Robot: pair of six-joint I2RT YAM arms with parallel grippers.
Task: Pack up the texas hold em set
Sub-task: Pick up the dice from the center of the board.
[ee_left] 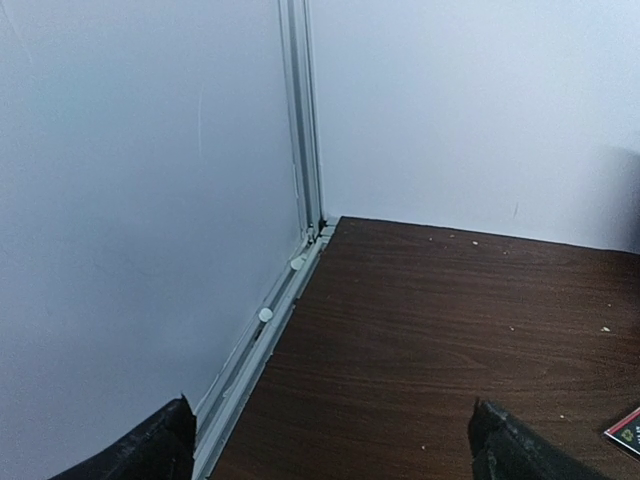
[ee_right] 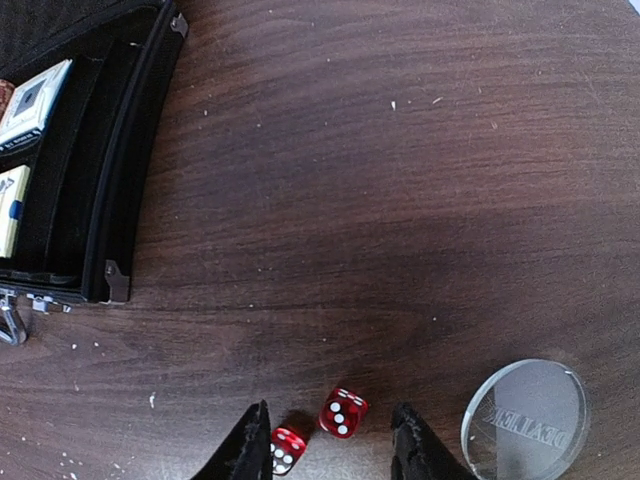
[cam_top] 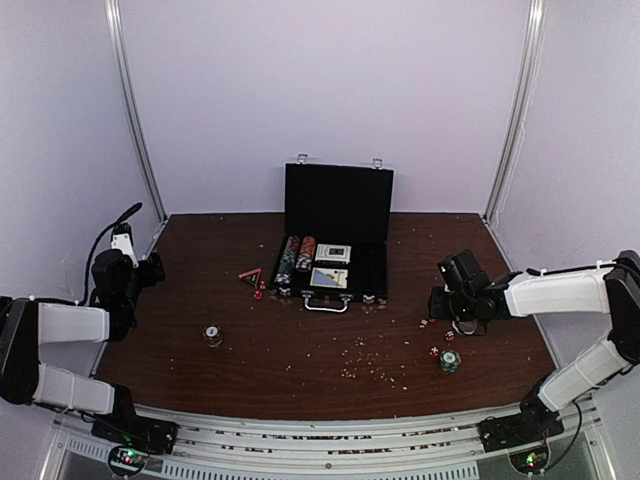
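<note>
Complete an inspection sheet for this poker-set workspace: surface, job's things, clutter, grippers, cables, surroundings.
Surface: dark wood table.
Job's things: case open, lid upright, chips and card decks inside; red dice, dealer disc and green chip stack loose outside.
Clutter: crumbs scattered across the near half.
Grippers: left gripper open, empty, facing the wall corner; right gripper low, jaws apart around two of the dice.
Cables: black cable arcs above the left arm.
Surroundings: white walls, metal corner rails.
</note>
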